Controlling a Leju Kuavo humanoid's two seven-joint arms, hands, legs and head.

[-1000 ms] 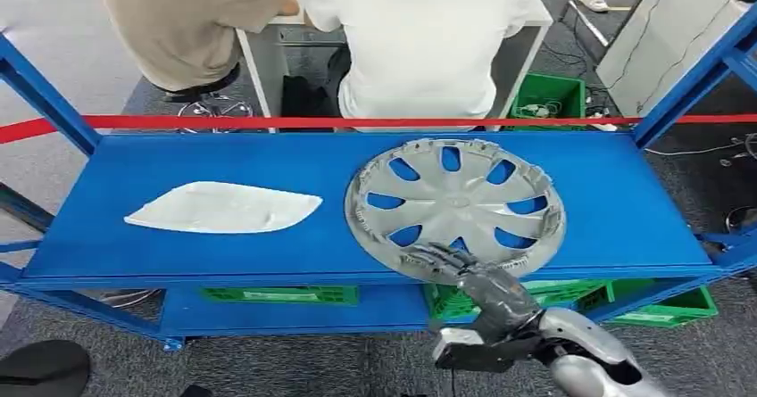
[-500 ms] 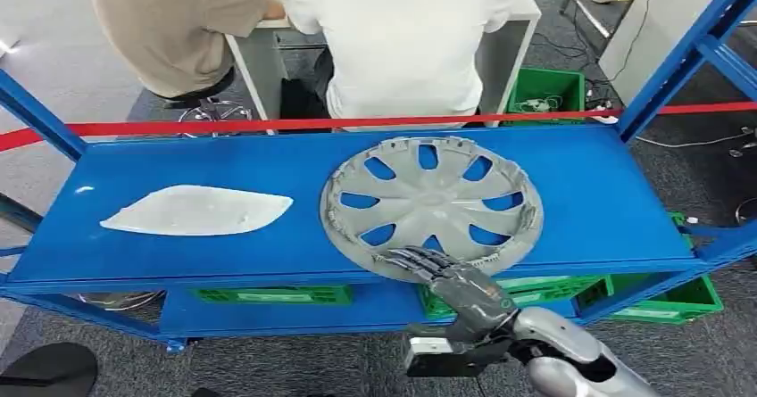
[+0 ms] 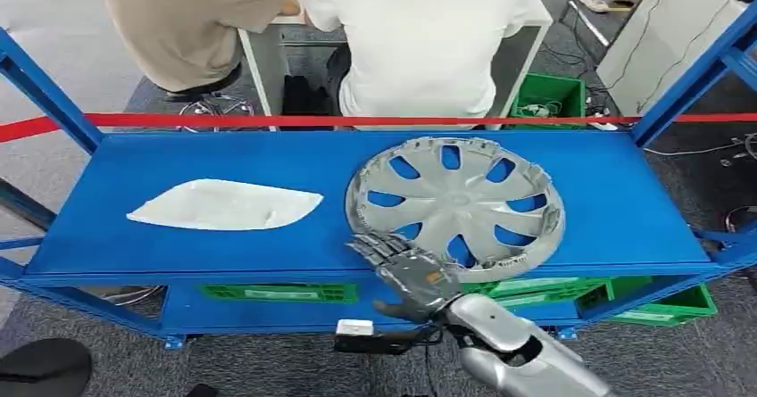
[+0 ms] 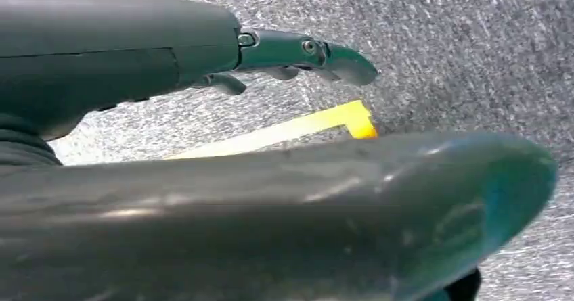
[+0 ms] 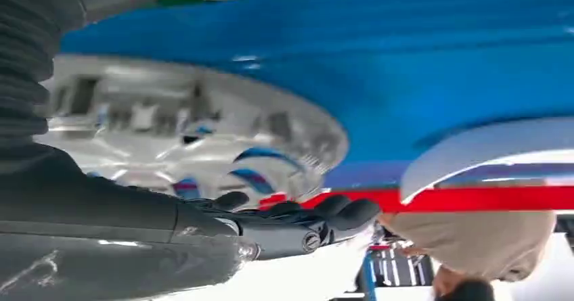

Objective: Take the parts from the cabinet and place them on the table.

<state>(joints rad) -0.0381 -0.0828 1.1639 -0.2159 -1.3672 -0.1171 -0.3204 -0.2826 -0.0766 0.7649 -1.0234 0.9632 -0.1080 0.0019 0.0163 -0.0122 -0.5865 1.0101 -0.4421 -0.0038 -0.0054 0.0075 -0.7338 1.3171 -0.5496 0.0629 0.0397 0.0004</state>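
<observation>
the right hand (image 3: 406,268) hovers with fingers (image 3: 375,247) spread and empty at the hubcap (image 3: 455,205) rim, so a shallow grip may let it slip off the shelf (image 3: 268,254).

Grey carpet floor (image 3: 80,67) around my spot, red tape (image 3: 268,121) stretched across, two people (image 3: 420,31) sat at a white desk (image 3: 268,58), green crates (image 3: 546,94) nearby.

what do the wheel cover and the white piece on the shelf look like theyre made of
Wheel cover: probably moulded plastic with matte silver paint; broad spokes and small clip tabs around the rim suggest it.
White piece: likely thin plastic, smooth and slightly glossy; it could be translucent.
Shelf: seemingly blue-painted sheet metal with a soft sheen.
</observation>
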